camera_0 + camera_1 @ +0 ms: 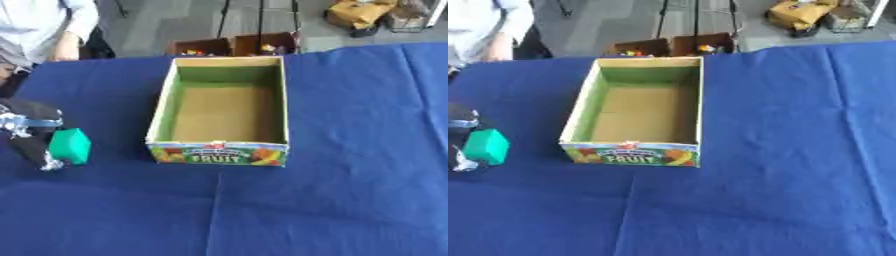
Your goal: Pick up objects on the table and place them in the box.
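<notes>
1. The robot's black left hand [31, 132] reaches in low from the left edge, fingers curled round a small teal-green block [70, 146].
2. To its right – well apart – the open cardboard fruit box [161, 112] sits on the blue tablecloth [350, 150].

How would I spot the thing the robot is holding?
Start at the open cardboard box in the middle of the blue table. Look to its left, where the black left hand comes in. The green block in it is the only green thing outside the box.
</notes>
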